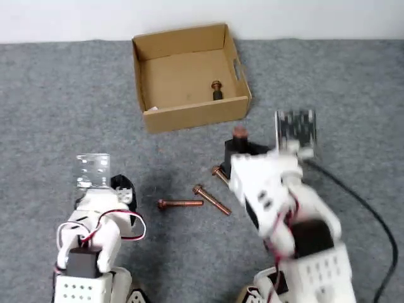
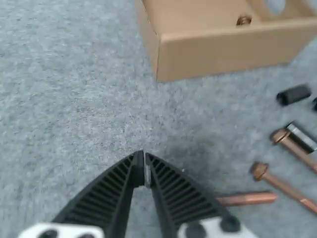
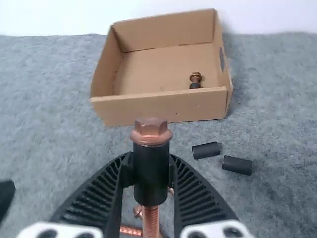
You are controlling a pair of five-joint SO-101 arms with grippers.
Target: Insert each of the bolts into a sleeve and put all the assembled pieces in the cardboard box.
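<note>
**High view** — The cardboard box [image 1: 189,117] sits open-topped at the far middle of the grey carpet [image 1: 57,107]. One assembled piece [image 1: 216,90] lies inside, close to the right wall. The right arm [image 1: 284,202] stands near the box's front right corner, and the right gripper [image 1: 240,146] carries a copper bolt [image 1: 239,132] head-up. Three loose bolts [image 1: 211,199] lie on the carpet between the arms, well apart from the box. The left arm [image 1: 95,227] is at the near left. A broad stretch of bare carpet runs from it to the box's front wall and out past the box's left side.

**Left wrist view** — The left gripper [image 2: 142,168] has its jaws pressed together with nothing between them, over bare carpet. The box's near corner lies ahead. The loose bolts and three loose sleeves [image 2: 293,95] lie off to one side.

**Right wrist view** — The right gripper is clamped on a black sleeve [image 3: 149,171], held upright. The copper bolt passes through it, head on top and threaded shank out below. This view shows two loose sleeves lying near each other but apart, between the gripper and the box's front right corner — the patch the right arm covers from above. The box's front wall faces the gripper squarely.
</note>
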